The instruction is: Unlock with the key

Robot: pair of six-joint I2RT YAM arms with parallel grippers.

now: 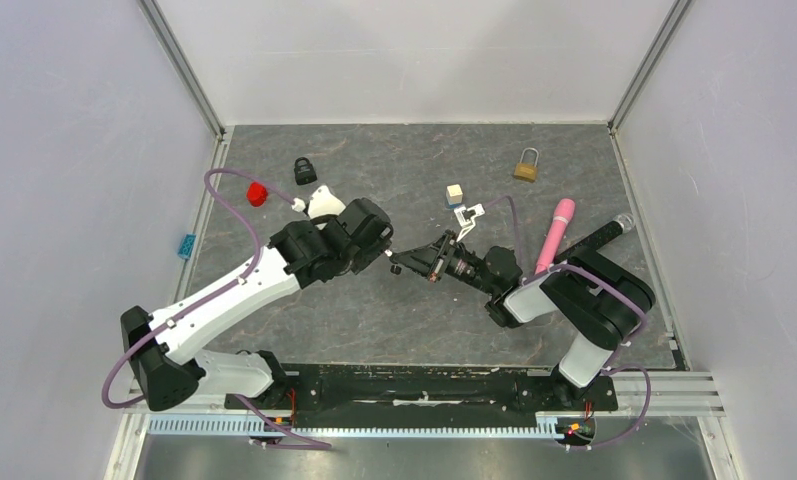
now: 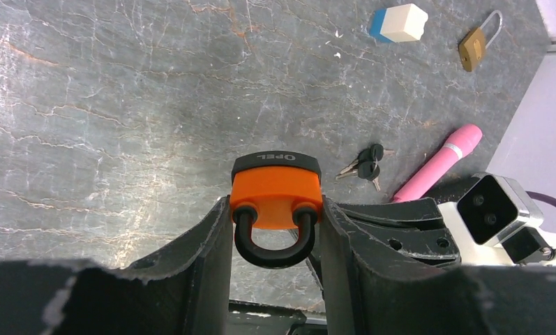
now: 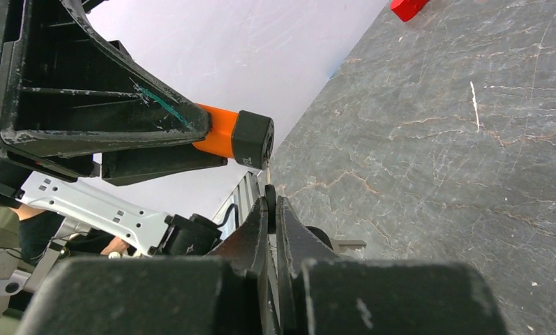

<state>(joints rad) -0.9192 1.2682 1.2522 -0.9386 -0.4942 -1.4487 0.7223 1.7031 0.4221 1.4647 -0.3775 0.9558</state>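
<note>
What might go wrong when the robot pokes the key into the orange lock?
1. The right gripper pinches the thin key only at its head, with the tip right at the orange padlock's black end. If the key is not lined up with the hole, it may twist or slip in the grip.
2. The left gripper squeezes the padlock just by its sides, so a hard push may slide it back.

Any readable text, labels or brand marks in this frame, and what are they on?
"OPEL": on the black base of the orange padlock, seen upside down in the left wrist view.
Brass padlock: any marking is too small to read.
Nothing else is legible.
</note>
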